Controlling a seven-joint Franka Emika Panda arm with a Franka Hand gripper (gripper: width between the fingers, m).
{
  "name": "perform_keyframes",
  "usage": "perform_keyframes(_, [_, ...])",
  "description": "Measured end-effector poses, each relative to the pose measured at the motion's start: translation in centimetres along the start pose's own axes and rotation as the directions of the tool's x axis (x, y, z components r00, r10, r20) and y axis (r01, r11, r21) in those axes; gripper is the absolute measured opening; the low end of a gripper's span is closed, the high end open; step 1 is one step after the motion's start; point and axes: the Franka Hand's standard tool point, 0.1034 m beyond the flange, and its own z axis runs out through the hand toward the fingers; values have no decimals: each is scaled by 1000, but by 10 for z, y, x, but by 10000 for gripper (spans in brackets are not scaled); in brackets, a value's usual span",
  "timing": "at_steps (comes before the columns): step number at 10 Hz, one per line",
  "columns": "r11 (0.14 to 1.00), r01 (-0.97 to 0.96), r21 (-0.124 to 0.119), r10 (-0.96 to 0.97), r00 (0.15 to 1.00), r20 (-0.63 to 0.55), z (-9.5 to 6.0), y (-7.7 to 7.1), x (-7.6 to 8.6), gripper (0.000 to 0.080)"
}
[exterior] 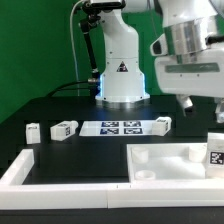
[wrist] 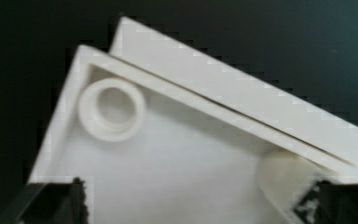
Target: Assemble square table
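Exterior view: the square top point(exterior: 170, 160) sits at the lower right of the frame, with the gripper point(exterior: 200, 102) hovering just above it. One loose leg point(exterior: 65, 128) lies mid-frame beside the marker board point(exterior: 110, 127).

Wrist view: fingers point(wrist: 60, 200) spread, holding nothing, over a corner socket point(wrist: 108, 105). Looks like light, stiff, slick plastic, so I'd pinch the raised rim point(wrist: 211, 95).

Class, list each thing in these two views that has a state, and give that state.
gripper: fingers open, holding nothing, above the square top.
square top: lying flat, rim up, corner socket empty.
three legs: loose, apart from the top, not fitted.
fourth leg: upright at the top's corner; whether seated, cannot tell.
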Motion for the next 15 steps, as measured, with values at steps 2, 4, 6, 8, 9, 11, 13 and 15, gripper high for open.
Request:
perform_keyframes(2, [974,223,-33,-222,975,24,3,37,-3,649])
perform_keyframes(4, [948,316,-44,-315,949,20,8,35,-11,649])
perform_keyframes(6, [950,309,-52,-307,951,42,9,40,-9,649])
perform_keyframes(8, [943,322,-83,-310,943,123,16,72,-17,649])
perform_keyframes(9, [919,377,-113,-341,906,250,16,95,-24,649])
perform_keyframes(11, [918,375,-132,-308,881,360,16,99,-15,649])
perform_keyframes(13, [915,375,-150,-266,838,476,17,107,-15,649])
perform_keyframes(15, [900,413,-136,-271,776,569,24,130,-17,649])
